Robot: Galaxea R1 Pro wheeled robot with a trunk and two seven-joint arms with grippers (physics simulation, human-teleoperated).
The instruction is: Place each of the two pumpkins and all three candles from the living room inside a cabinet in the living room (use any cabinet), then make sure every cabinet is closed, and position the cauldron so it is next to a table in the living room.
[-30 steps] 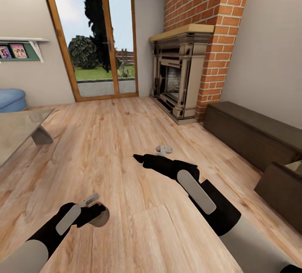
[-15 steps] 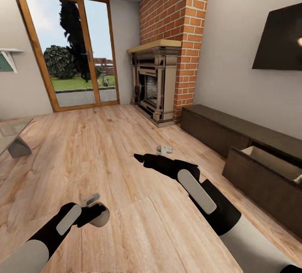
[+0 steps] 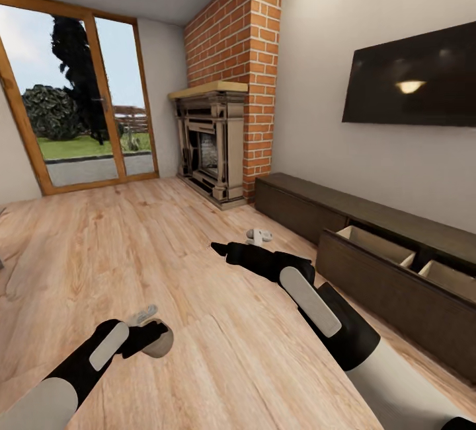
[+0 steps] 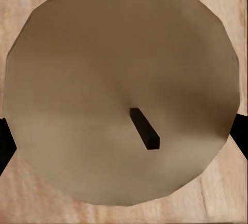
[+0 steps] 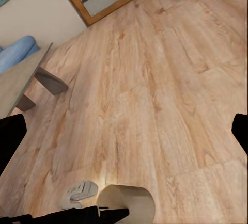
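My left gripper is shut on a short tan candle, held low over the wood floor. In the left wrist view the candle's top with its dark wick sits between the black fingers. Further forward, my right gripper is open with nothing in it; its fingertips stand wide apart over bare floor. The long dark brown cabinet runs along the right wall, one drawer pulled out and showing a light wood inside. The grey table and the held candle appear in the right wrist view.
A brick chimney with a fireplace stands in the far corner left of the cabinet. A dark TV hangs on the wall above the cabinet. Glass doors fill the far wall. A blue sofa lies beyond the table. Wood floor stretches ahead.
The camera has swung right: the table and wall shelf left the head view, while the TV and the cabinet's open drawer came in. Both arms keep their pose, the candle still held.
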